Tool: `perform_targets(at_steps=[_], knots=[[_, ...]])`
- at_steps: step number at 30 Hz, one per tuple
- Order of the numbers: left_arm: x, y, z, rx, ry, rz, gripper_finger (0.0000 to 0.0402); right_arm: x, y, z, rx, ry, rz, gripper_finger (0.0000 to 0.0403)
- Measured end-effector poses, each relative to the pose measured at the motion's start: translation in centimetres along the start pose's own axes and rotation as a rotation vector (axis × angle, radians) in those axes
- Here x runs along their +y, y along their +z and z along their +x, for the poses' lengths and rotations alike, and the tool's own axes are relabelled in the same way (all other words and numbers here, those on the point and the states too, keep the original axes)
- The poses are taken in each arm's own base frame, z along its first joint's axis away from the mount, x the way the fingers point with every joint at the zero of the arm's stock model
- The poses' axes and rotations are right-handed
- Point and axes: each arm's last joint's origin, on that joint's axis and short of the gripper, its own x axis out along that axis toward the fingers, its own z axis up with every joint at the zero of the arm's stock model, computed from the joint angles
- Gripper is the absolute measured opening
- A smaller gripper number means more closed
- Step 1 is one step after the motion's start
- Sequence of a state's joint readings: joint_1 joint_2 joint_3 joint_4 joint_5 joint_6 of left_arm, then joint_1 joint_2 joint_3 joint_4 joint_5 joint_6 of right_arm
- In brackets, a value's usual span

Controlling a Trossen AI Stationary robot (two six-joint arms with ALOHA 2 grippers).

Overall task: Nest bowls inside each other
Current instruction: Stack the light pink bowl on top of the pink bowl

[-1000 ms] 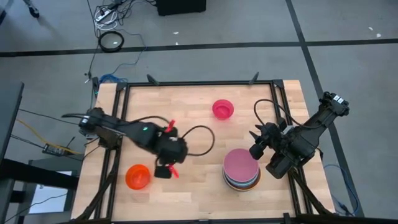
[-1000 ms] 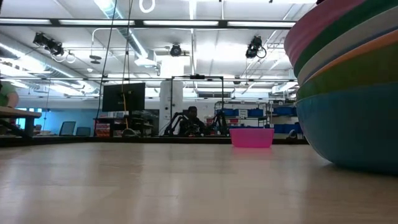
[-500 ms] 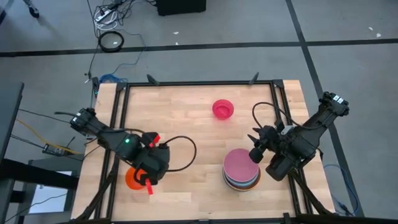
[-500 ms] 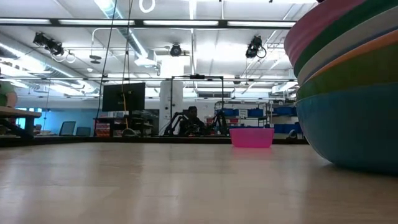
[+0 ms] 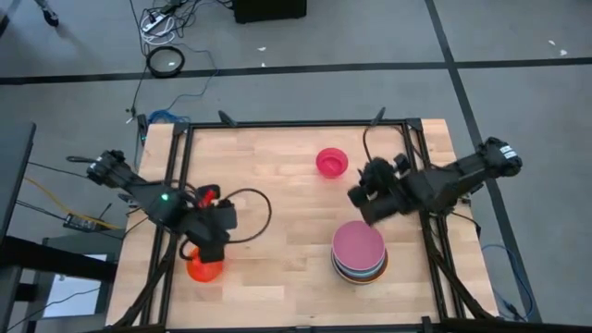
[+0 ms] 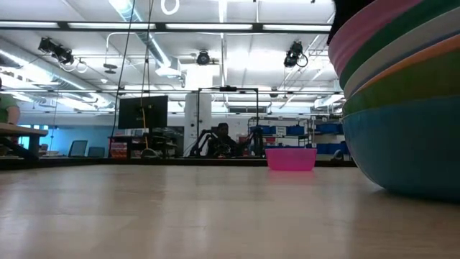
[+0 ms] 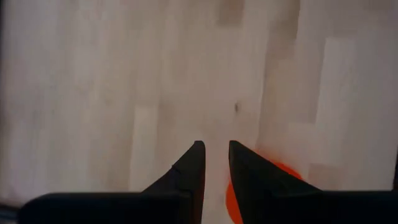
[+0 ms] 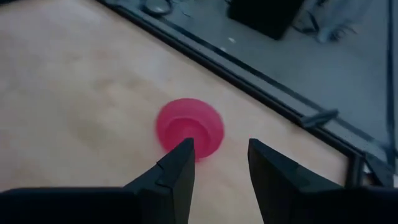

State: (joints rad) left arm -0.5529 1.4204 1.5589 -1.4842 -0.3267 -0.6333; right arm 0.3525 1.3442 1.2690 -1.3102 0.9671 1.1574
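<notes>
A stack of nested bowls (image 5: 358, 252) with a pink one on top stands at the front right of the table; the low view shows it close up (image 6: 402, 108). A small pink bowl (image 5: 331, 162) sits alone at the back middle (image 6: 290, 158). An orange-red bowl (image 5: 204, 269) lies at the front left. My left gripper (image 5: 205, 250) hovers over its rim, fingers a narrow gap apart with nothing between them (image 7: 214, 146); the bowl (image 7: 273, 180) shows beside one finger. My right gripper (image 5: 357, 198) is open behind the stack, facing the pink bowl (image 8: 189, 127), and empty (image 8: 219, 142).
The wooden table (image 5: 277, 194) is ringed by a black frame (image 5: 296, 124) with posts at the corners. Cables trail from both arms over the boards. Beyond the table is a lab room with monitors and a seated person far off (image 6: 221, 137).
My left arm swung back toward the front left and now sits over the orange-red bowl. My right arm moved from beside the stack toward the small pink bowl, fingers narrowing slightly.
</notes>
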Motion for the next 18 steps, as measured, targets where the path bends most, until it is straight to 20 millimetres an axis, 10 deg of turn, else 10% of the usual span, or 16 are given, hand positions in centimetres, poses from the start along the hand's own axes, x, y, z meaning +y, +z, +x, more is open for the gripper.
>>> perform_targets(at_steps=[18], knots=[[2.6,-2.3,-0.6,-0.302,0.007,-0.069,0.008,-2.5,5.3,15.2,0.361,0.005,0.048,0.0133]])
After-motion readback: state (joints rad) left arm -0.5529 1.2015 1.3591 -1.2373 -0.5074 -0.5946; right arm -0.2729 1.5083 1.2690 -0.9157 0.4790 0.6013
